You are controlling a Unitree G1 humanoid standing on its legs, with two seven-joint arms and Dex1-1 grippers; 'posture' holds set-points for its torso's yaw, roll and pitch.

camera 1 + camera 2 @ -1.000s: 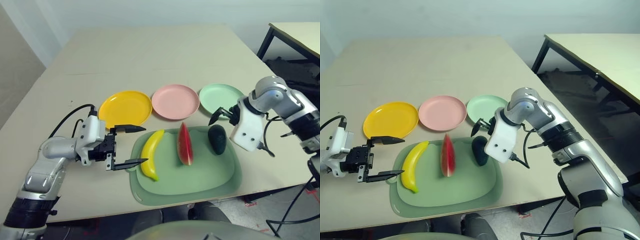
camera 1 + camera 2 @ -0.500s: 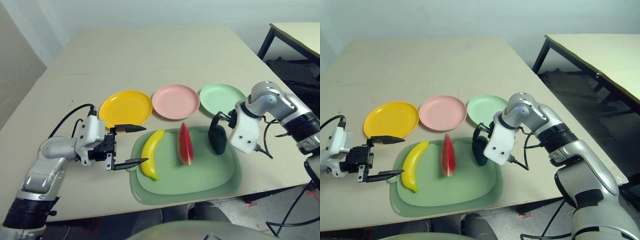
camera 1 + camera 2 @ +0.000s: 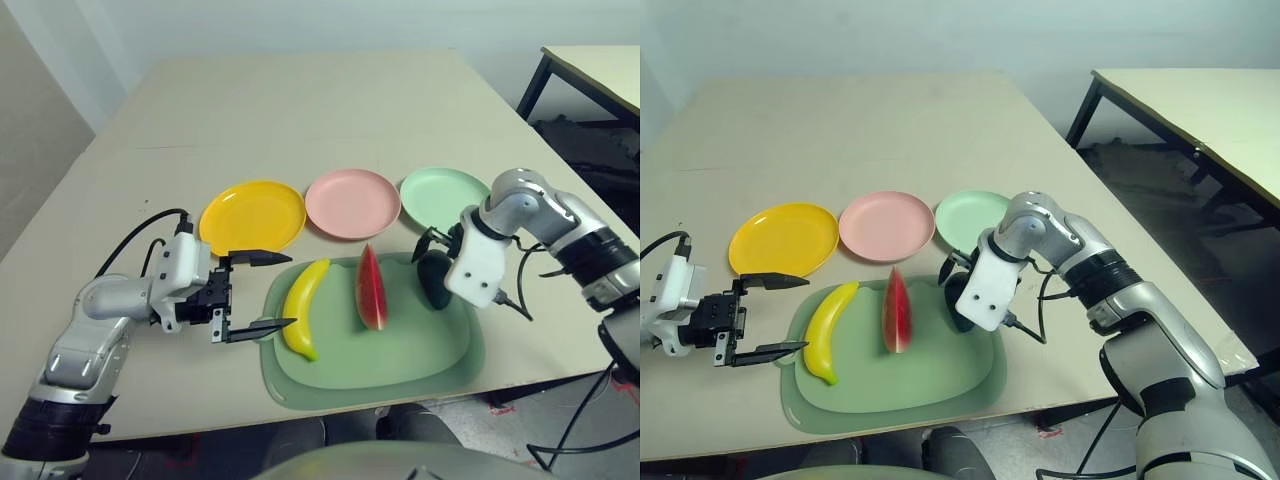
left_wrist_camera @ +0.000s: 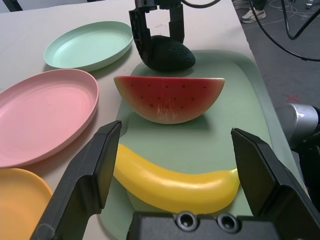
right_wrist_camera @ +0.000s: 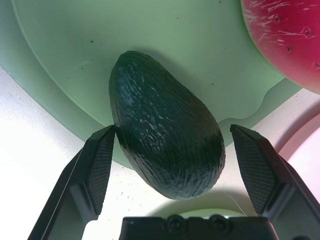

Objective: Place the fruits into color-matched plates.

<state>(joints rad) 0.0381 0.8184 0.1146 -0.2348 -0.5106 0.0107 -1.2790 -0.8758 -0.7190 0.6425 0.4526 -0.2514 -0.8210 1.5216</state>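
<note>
Fruits: the curved yellow toy banana [image 3: 304, 319], the red watermelon wedge with green rind [image 3: 371, 288] and the dark green bumpy avocado [image 5: 165, 131] all lie on the large pale green cutting mat [image 3: 400, 370].
Order on mat: banana at the left, wedge in the middle, avocado at the right end, near the mat's far corner.
Plates: the round yellow plastic plate [image 3: 252, 216], the round pink plate [image 3: 351, 202] and the round mint green plate [image 3: 444, 197] stand in one row on the beige table [image 3: 300, 110], behind the mat, with no fruit in them.
Right gripper [image 5: 175, 155]: spread wide, pointing steeply down over the avocado; one black finger on each side of the fruit, one finger very near its skin, grasping nothing.
Left gripper [image 3: 259, 291]: released and wide apart, holding nothing; it hangs just left of the mat, aimed across it toward the banana.
</note>
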